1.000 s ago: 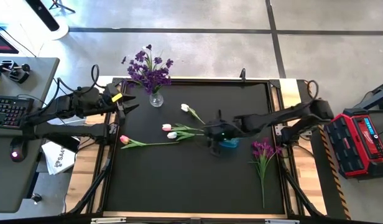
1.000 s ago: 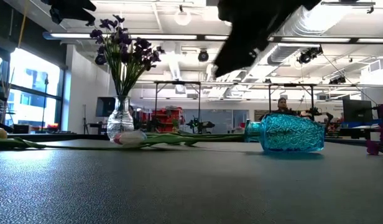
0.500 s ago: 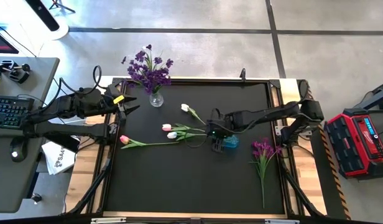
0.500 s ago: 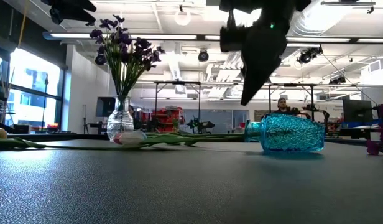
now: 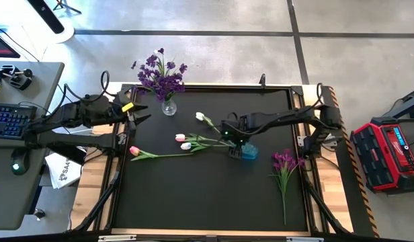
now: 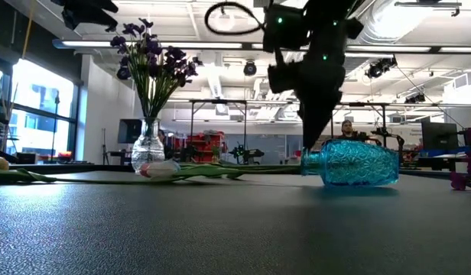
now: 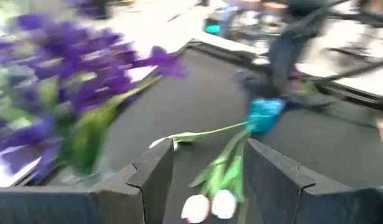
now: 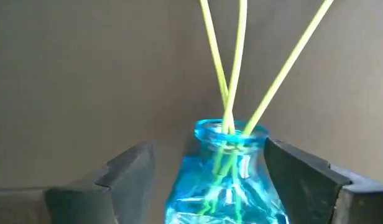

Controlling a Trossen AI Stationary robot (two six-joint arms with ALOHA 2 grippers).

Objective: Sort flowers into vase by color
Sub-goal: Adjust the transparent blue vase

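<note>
The blue glass vase (image 5: 247, 152) lies on its side on the black counter (image 5: 193, 195), and everything here is placed from it. The right gripper (image 5: 238, 144) hangs directly over the vase's neck with its fingers (image 8: 126, 171) spread wide, one on each side of the glass and not touching it; nothing is pinched between them. In the right wrist view three green stems (image 8: 230, 68) run out of the vase's open mouth. The tulips (image 5: 187, 142) those stems belong to lie flat on the counter beyond the vase's mouth, on the side toward the left arm: a white bud, a pink-and-white pair, and a pink one farthest off. On the vase's other side, near the counter's right rim, a purple spray (image 5: 283, 163) lies alone. Well away from the blue vase, at the far left corner, a clear vase (image 5: 169, 106) stands upright holding purple flowers (image 5: 160, 74). The left gripper (image 5: 140, 111) waits just beside that clear vase, its fingers apart and empty.
</note>
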